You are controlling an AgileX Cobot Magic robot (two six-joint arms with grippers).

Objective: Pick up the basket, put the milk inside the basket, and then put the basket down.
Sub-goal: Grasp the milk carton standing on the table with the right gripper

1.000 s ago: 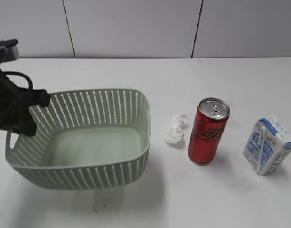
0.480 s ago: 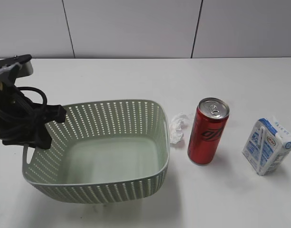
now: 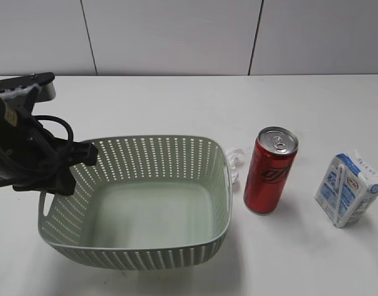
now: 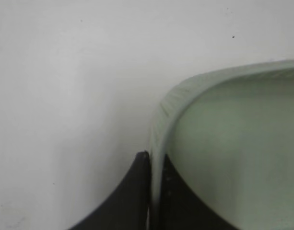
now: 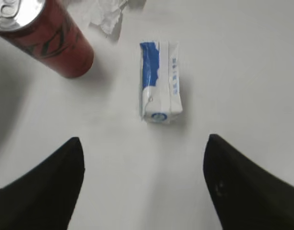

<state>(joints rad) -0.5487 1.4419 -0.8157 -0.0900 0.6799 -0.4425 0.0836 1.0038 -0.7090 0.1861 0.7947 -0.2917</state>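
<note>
The pale sage-green basket (image 3: pixel 145 246) hangs tilted above the table at the left of the exterior view. My left gripper (image 3: pixel 64 179) is shut on its left rim, and the left wrist view shows the rim (image 4: pixel 158 134) pinched between the two black fingers (image 4: pixel 155 160). The white-and-blue milk carton (image 3: pixel 349 189) stands on the table at the far right. In the right wrist view the milk (image 5: pixel 159 88) sits ahead of my right gripper (image 5: pixel 144 143), which is open and empty. The right arm is out of the exterior view.
A tall red soda can (image 3: pixel 270 171) stands between the basket and the milk; it also shows in the right wrist view (image 5: pixel 46 38). A crumpled white paper (image 3: pixel 237 161) lies behind the basket's right edge. A grey panelled wall runs along the back.
My left gripper has carried the basket to the right, toward the red can; the basket now partly hides the crumpled paper. The can and milk have not moved.
</note>
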